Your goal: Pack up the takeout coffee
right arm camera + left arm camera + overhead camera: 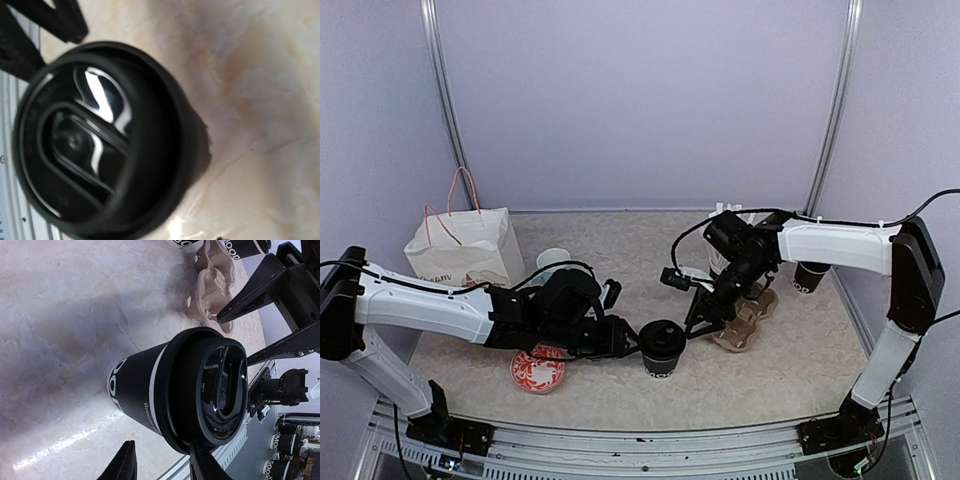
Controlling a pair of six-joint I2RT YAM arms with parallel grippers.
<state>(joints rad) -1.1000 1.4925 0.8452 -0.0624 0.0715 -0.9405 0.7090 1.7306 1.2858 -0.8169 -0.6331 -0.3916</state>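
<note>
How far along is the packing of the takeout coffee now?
Done: the black lid sits on the takeout coffee cup. In hand: the left gripper and right gripper flank it, jaws apart; neither seems to grip. Remaining: it stands on the table, outside the cup carrier and paper bag.

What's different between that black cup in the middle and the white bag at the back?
The cup is black, the paper bag white. The cup is small and round with a lid; the bag is bigger, boxy, with reddish cord handles. The cup sits front centre, the bag back left. Both stand upright.
</note>
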